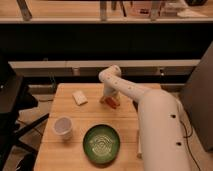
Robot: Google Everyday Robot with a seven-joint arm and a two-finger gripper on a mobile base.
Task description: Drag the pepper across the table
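The pepper [112, 103] is a small red-orange piece lying on the wooden table [95, 117] near its middle back. My white arm reaches from the lower right up and over the table. The gripper [108, 97] hangs down from the arm's far end, right above and at the pepper. The arm covers part of the pepper.
A green plate [101, 144] sits at the table's front middle. A white cup [63, 127] stands at the front left. A small white packet [79, 97] lies at the back left. A black chair [12, 107] stands left of the table.
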